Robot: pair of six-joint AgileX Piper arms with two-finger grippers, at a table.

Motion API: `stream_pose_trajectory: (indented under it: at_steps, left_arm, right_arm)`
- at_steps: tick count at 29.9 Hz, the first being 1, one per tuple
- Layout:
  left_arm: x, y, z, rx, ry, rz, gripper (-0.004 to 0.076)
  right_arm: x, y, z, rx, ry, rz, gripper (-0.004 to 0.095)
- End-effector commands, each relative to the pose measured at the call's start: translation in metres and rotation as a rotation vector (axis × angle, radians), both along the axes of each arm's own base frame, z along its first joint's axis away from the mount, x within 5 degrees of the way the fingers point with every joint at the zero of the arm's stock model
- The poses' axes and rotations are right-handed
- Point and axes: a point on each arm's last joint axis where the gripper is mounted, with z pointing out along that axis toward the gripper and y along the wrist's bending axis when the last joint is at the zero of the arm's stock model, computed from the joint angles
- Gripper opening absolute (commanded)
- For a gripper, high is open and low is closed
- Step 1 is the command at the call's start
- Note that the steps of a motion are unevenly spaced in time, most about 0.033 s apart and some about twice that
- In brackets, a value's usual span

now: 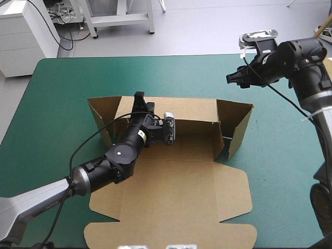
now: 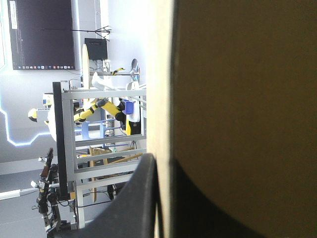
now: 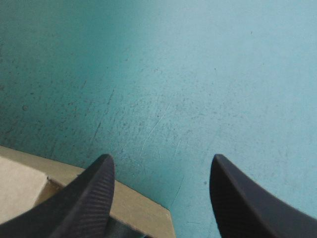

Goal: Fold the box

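The brown box (image 1: 176, 181) lies mid-table with its back wall and two side walls raised and its lid flat toward the front edge. My left gripper (image 1: 139, 98) reaches over the box floor and is shut on the top edge of the back wall near its left end. In the left wrist view the board (image 2: 247, 99) stands edge-on between the fingers, with a black finger (image 2: 141, 198) showing on each side of it. My right gripper (image 1: 232, 79) hovers open above the cover beyond the box's right wall. In its own view the right gripper (image 3: 162, 158) has a box corner (image 3: 29, 183) under one finger.
Teal-green cover (image 1: 52, 104) lies bare to the left of the box and beyond it. The box lid's front flaps reach close to the table's front edge. A white cabinet (image 1: 26, 31) stands off the table's far left corner.
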Motion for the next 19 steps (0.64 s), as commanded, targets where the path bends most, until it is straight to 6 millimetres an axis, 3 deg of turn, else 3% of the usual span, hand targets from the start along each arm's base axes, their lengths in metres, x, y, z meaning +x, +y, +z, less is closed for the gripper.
stream_pose_trajectory:
  at_steps: [1,10,19]
  left_arm:
    - [-0.003,0.003,0.014,-0.044,-0.025,0.007,-0.0008]
    - [-0.004,0.001,0.014,-0.053,-0.019,-0.012,-0.0008]
    - [-0.004,0.001,0.013,-0.067,-0.012,-0.013,-0.0008]
  right_arm:
    - [0.01,0.001,0.014,0.02,-0.089,0.022,0.0534]
    - [0.042,0.013,-0.017,0.046,-0.013,0.08,0.0534]
    - [0.041,0.019,-0.042,0.065,0.079,0.096,0.0534]
